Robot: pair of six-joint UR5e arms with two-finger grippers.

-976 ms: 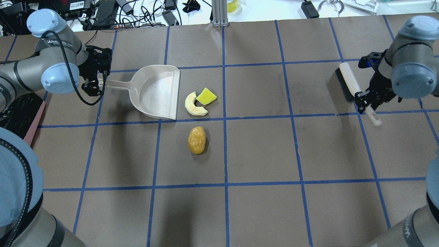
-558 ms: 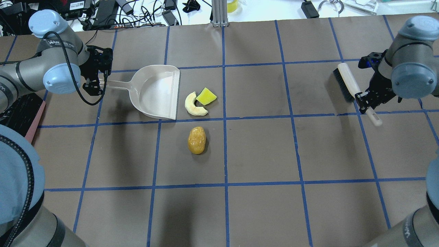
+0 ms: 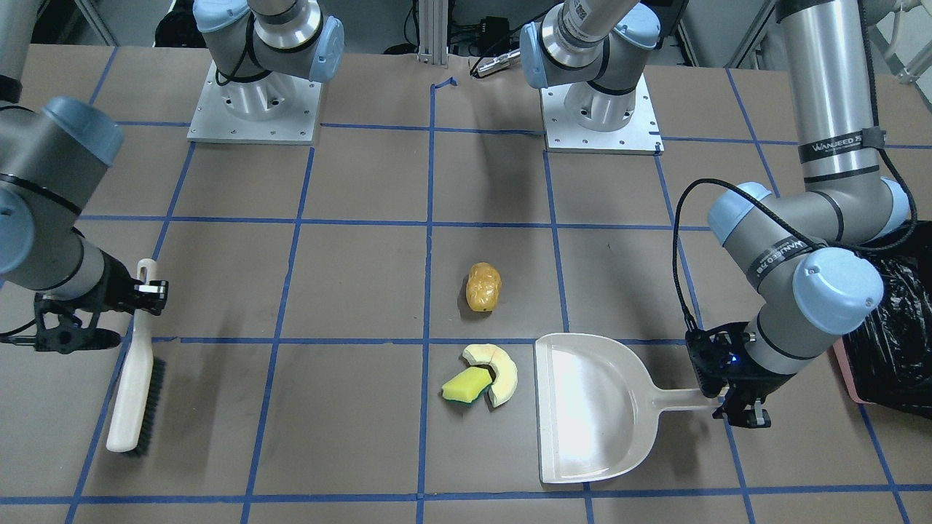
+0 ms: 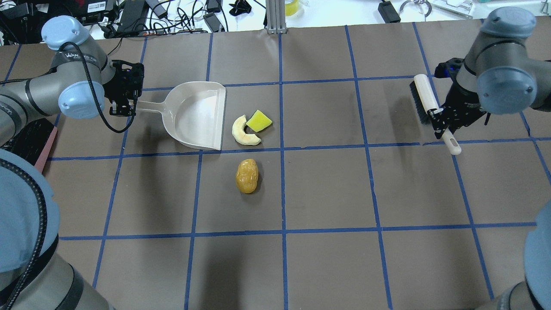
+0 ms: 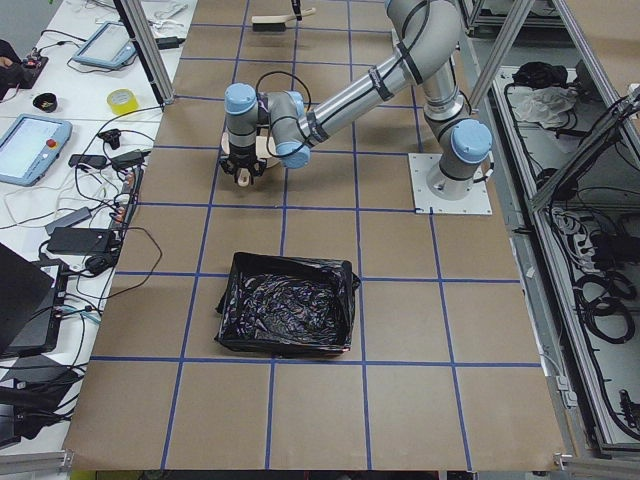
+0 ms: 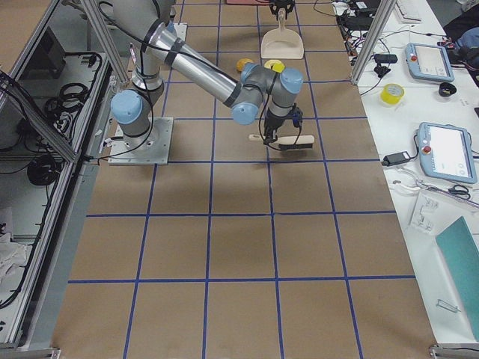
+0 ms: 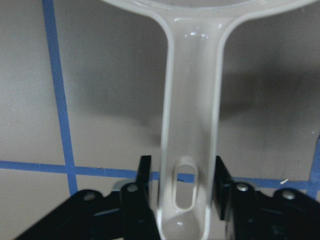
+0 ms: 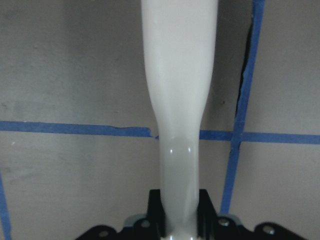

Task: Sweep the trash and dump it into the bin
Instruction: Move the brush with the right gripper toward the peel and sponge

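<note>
Left gripper (image 4: pixel 124 104): jaws still closing around the far end of the dustpan (image 4: pixel 199 115) handle. In the left wrist view the two black fingers (image 7: pixel 144 186) sit each side of the handle at its hanging slot, with a small gap showing. Pan lies on the table (image 4: pixel 327 193), open mouth turned away from the gripper.

Right gripper (image 4: pixel 443 122): clamped on the narrow part of the brush (image 4: pixel 424 98) handle, well apart from the dustpan, out past its mouth side. In the right wrist view the pale handle runs straight out from between the fingers (image 8: pixel 156 212), both touching it. Bristles dark, along one long edge. Whether they touch the table, cannot tell.

Trash, all on the table beyond the dustpan's mouth:
- wedge slice (image 4: pixel 243 133), cream, curved, just beside the pan's lip, not touching it.
- sponge piece (image 4: pixel 259 121), yellow, tucked into the wedge's hollow on the side away from the pan.
- potato-like lump (image 4: pixel 247 175), orange-yellow, alone, near the pan's front corner, apart from the other two.

Bin (image 5: pixel 285 315): black-lined, behind the dustpan's handle end, past the left gripper; a pink edge (image 4: pixel 43 151) shows in the overhead view.
</note>
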